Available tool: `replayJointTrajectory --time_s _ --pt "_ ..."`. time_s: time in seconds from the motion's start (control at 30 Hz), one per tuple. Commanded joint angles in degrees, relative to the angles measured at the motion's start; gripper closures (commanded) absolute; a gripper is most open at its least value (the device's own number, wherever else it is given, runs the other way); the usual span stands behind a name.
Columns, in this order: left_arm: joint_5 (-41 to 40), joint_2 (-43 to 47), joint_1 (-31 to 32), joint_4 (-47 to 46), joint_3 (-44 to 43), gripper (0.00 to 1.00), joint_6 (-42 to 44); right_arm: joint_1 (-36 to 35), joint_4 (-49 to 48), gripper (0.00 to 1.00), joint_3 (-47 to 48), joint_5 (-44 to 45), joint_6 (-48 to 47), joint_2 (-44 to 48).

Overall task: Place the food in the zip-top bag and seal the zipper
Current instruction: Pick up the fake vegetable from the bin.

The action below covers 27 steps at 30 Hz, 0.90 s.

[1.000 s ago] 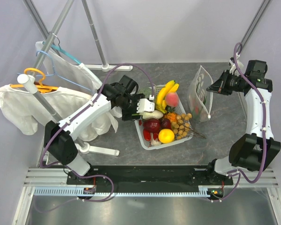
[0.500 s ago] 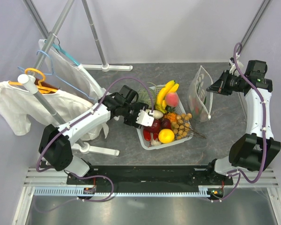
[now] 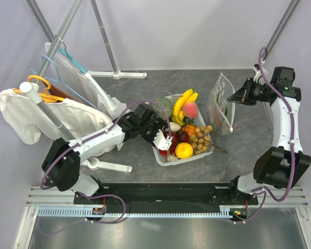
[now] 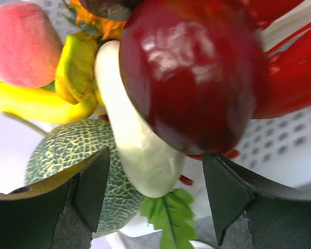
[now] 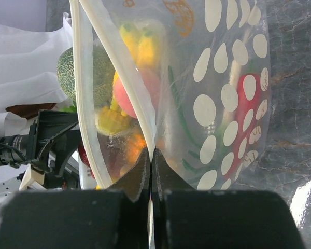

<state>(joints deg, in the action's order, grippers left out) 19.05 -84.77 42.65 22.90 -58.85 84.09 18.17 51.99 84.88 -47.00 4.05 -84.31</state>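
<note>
The food lies heaped in a white slotted basket (image 3: pixel 165 157): a yellow banana bunch (image 3: pixel 182 104), a peach (image 3: pixel 191 110), a dark red apple (image 4: pixel 192 72) and a red chili (image 4: pixel 295 78). My left gripper (image 3: pixel 164 140) is open and low over the basket's left side. A white radish (image 4: pixel 140 150) lies between its jaws (image 4: pixel 154 171), apparently untouched. My right gripper (image 3: pixel 232 97) is shut on the mouth edge of the dotted clear zip-top bag (image 3: pixel 221 104) and holds it upright and open. The zipper strip (image 5: pixel 123 67) runs up from the shut jaws (image 5: pixel 151 155).
A clothes rack with white garments (image 3: pixel 28 116) and hangers stands at the left; its foot (image 3: pixel 111 166) lies beside my left arm. A netted melon (image 3: pixel 163 106), a yellow fruit (image 3: pixel 184 150) and brown longans (image 3: pixel 202 137) also fill the basket.
My left arm has swung forward and down, from the basket's back left over the radish to its near left by the apple. The garments on the rack have shifted. The right arm and bag have stayed still.
</note>
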Motion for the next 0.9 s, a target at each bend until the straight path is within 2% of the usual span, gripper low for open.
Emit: replayJointTrajectory --time_s 0.0,0.3,0.43,0.57,0.77,0.87 --pt "-2.6 0.7 0.4 -9.8 3.7 0.21 4.9 0.2 0.7 1.00 0.9 -2.2 -0.6 -0.3" --pt "-2.7 -0.1 0.3 -19.7 9.4 0.23 11.9 0.2 1.1 1.00 1.3 -2.1 -0.6 -0.5" --pt "-3.1 1.0 0.3 -18.8 9.1 0.28 12.5 0.1 1.5 1.00 2.0 -2.0 -0.9 -0.4" --pt "-2.0 5.1 0.3 -13.8 8.5 0.40 13.3 0.1 1.6 1.00 2.0 -2.3 -1.0 -0.7" --pt "-3.0 10.1 0.4 -9.6 8.6 0.54 15.3 0.2 1.5 1.00 0.9 -2.5 -1.3 -0.2" --pt "-3.5 11.6 0.4 -7.2 7.2 0.56 15.3 0.2 1.5 1.00 0.5 -2.6 -1.4 -0.3"
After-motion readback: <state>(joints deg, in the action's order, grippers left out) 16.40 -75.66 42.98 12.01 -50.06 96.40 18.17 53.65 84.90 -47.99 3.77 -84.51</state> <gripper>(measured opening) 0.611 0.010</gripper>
